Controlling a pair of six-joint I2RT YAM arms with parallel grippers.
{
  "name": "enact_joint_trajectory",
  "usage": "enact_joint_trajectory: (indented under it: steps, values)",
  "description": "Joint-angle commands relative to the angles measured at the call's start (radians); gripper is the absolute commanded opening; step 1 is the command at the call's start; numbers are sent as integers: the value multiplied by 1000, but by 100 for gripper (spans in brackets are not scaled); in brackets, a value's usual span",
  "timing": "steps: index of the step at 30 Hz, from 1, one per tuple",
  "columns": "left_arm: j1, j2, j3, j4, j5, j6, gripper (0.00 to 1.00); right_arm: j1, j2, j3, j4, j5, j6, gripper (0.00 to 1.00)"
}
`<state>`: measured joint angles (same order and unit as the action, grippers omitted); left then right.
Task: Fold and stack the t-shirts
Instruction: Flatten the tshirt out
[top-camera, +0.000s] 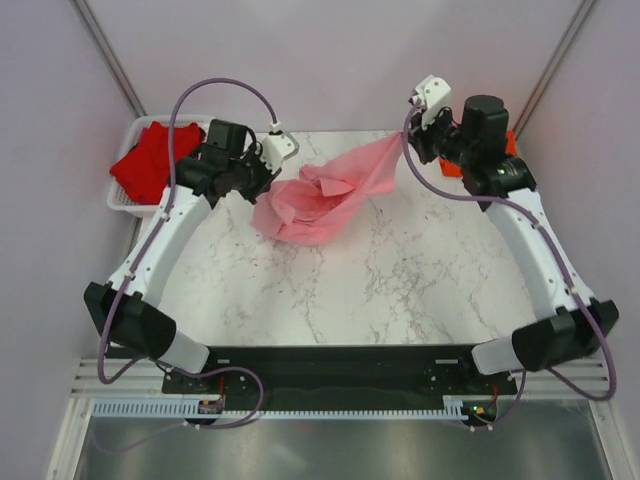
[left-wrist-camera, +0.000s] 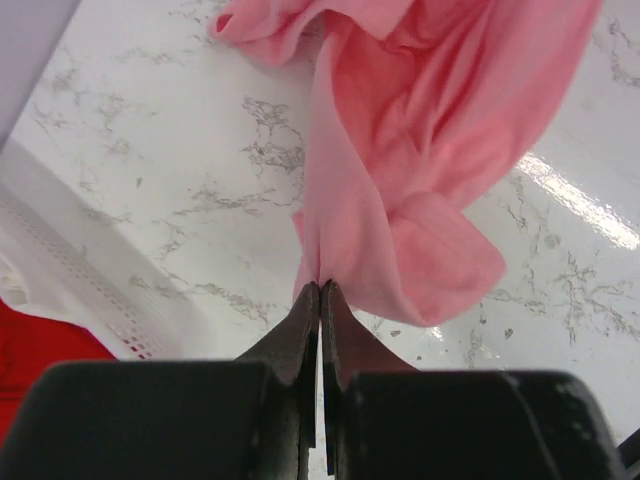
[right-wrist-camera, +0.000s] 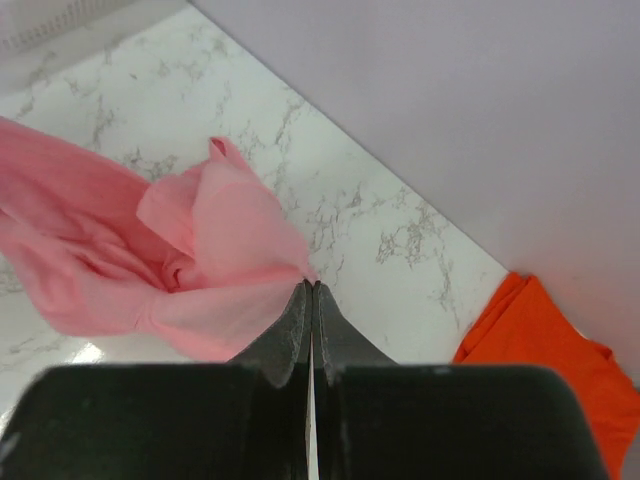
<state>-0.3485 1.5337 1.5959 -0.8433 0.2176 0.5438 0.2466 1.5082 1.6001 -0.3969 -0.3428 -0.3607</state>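
Two arms over a marble table (top-camera: 400, 290). From above, the orange shirt (right-wrist-camera: 560, 345) was almost wholly hidden behind the right arm (top-camera: 520, 215), with only slivers showing at the table's far right corner; the right wrist view showed more of it, lying flat by the wall and cut off at the frame's edge. The red shirt (top-camera: 150, 160) lay heaped in the white basket (top-camera: 122, 205) at the far left, with the left arm (top-camera: 170, 225) and its cable across its near side; what lay beneath it could not be made out. The left gripper (left-wrist-camera: 320, 290) had its fingers pressed together on a fold of the pink shirt (top-camera: 320, 200), and the right gripper (right-wrist-camera: 312, 288) was likewise clamped on an edge of the same shirt. That shirt hung between them over the far middle of the table, drawn up to a point at the right gripper and sagging in crumpled folds onto the marble below the left. Its neck, sleeves and hem could not be told apart.
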Motion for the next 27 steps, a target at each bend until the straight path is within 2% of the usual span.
enact_joint_trajectory:
  steps: [1, 3, 6, 8, 10, 14, 16, 19, 22, 23, 24, 27]
  values:
    - [-12, -108, 19, -62, -18, 108, 2, 16, -209, -26, 43, -32, 75, 0]
    - [-12, -154, 47, -76, -38, 161, 2, 16, -281, -3, 27, 17, 89, 0]
    - [-10, -225, 76, -56, -58, 264, 2, 17, -296, 78, -2, 114, 68, 0]
    - [3, -247, 34, 42, -63, 298, 2, 16, -295, 93, 4, 145, 28, 0]
    - [16, -236, -14, 110, -64, 331, 2, 16, -293, 26, 44, 171, 16, 0]
    - [87, -98, -97, 177, -1, 317, 7, 16, -264, -112, 112, 194, 34, 0]
    - [108, 37, -102, 193, 57, 289, 11, 16, -237, -170, 133, 232, 52, 0]
    - [123, 279, -32, 233, 53, 240, 22, 14, -160, -213, 162, 251, 39, 0]
    - [123, 525, 258, 225, -108, 127, 28, 2, -54, -183, 200, 286, 35, 0]
    - [123, 566, 421, 216, -142, 92, 32, -4, 2, -158, 201, 303, 45, 0]
    - [123, 588, 479, 211, -162, 40, 36, -10, 29, -131, 193, 310, 55, 0]
    - [112, 557, 512, 210, -121, -28, 48, -38, 69, -65, 176, 300, 80, 0]
